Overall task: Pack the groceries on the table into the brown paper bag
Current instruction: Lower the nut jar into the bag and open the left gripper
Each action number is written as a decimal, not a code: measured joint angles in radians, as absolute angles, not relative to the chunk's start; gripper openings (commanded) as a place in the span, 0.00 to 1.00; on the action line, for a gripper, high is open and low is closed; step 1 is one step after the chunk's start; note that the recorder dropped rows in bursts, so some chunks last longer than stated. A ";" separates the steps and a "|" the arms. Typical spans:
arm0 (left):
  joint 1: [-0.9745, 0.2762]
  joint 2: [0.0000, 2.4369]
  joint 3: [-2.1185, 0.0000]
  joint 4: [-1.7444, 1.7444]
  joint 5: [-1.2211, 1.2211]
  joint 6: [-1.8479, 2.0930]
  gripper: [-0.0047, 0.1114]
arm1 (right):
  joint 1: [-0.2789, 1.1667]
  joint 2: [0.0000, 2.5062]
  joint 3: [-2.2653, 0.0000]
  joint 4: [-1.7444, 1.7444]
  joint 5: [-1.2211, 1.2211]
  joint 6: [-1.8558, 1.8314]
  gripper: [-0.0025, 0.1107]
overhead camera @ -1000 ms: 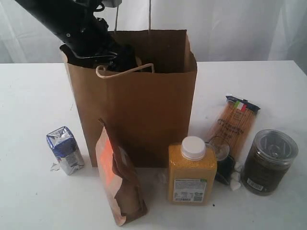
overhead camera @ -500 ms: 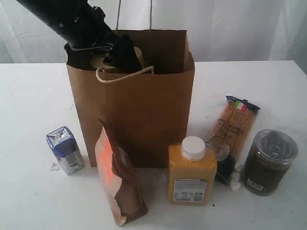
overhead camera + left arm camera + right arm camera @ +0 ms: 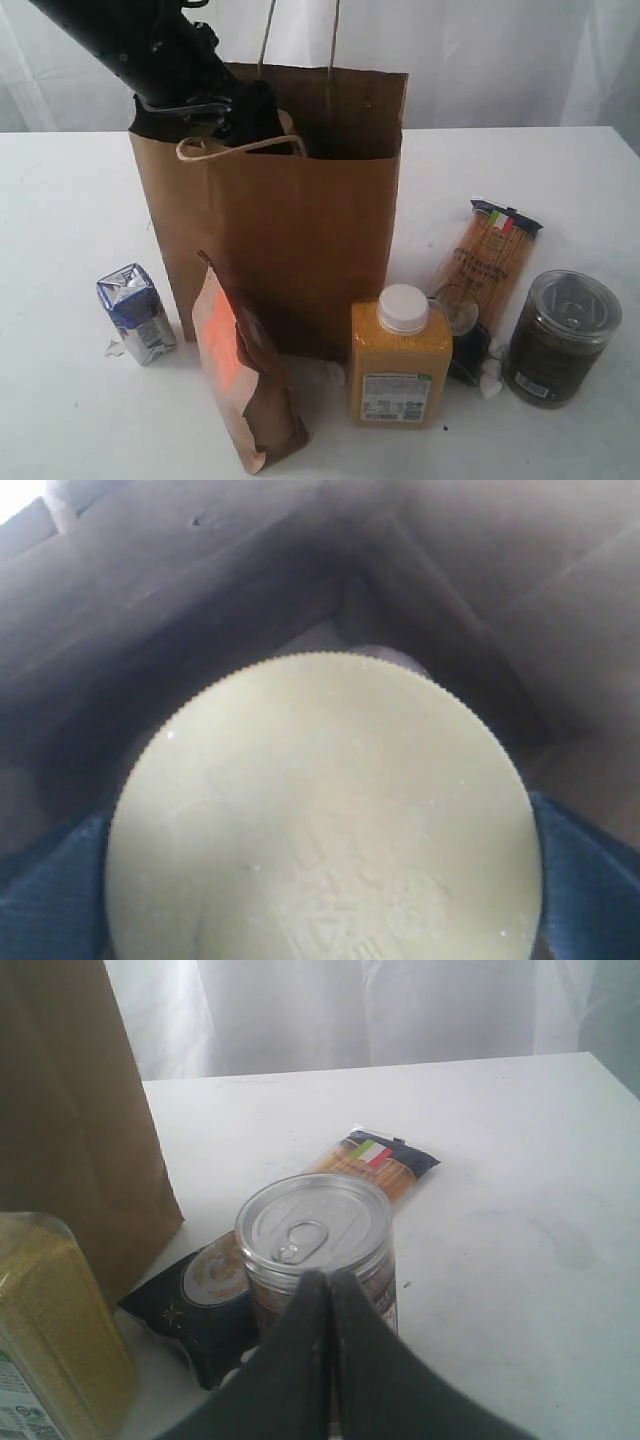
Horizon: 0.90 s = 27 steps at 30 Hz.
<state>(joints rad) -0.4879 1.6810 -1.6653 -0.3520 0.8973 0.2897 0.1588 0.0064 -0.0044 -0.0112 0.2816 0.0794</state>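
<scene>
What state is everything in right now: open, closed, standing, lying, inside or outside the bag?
brown paper bag: upright, top open.
nut jar: inside the bag, lid on.
left jaws: spread wide beside the jar's lid; grip unclear.
right jaws: shut, empty.
carton: standing, closed.
pouch: standing, closed.
yellow bottle: upright, capped.
spaghetti packet: lying flat, sealed.
dark jar: upright, lid on.

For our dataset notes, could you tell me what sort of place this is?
Probably a staged lab tabletop: plain white table, white curtain backdrop, groceries beside a brown paper bag.
</scene>
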 measured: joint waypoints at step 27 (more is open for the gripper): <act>-0.508 1.662 -1.698 -0.363 0.887 0.273 0.95 | 0.159 0.006 -0.004 -0.011 0.282 0.079 0.02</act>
